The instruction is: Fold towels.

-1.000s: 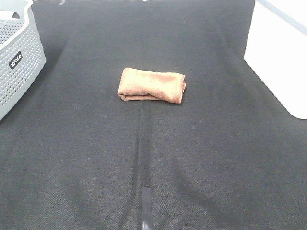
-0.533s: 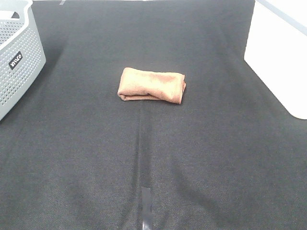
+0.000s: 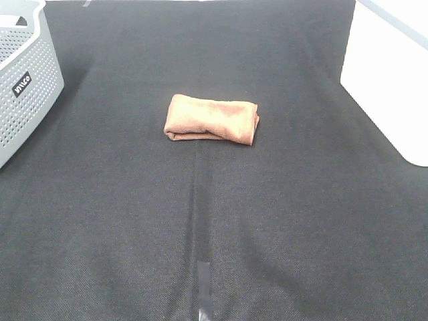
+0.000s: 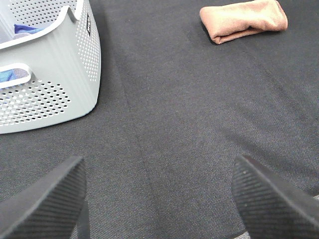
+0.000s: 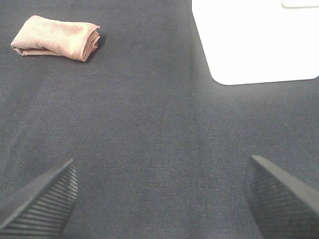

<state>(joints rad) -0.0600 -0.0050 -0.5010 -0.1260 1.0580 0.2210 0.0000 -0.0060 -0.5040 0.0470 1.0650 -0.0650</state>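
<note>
The towel (image 3: 212, 119) is a rust-brown cloth folded into a small thick rectangle, lying on the dark mat near the middle of the exterior high view. It also shows in the left wrist view as the towel (image 4: 244, 20) and in the right wrist view as the towel (image 5: 55, 38). My left gripper (image 4: 164, 199) is open, its black ribbed fingers (image 4: 47, 201) wide apart over bare mat, well away from the towel. My right gripper (image 5: 164, 199) is open too, with nothing between its fingers (image 5: 40, 199). Neither gripper shows in the exterior high view.
A grey perforated basket (image 3: 23, 80) stands at the far left; it is the basket (image 4: 45, 74) close to my left gripper, with blue cloth inside. A white surface (image 3: 391, 73) borders the mat at the right, the same white surface (image 5: 249, 40) seen beyond my right gripper.
</note>
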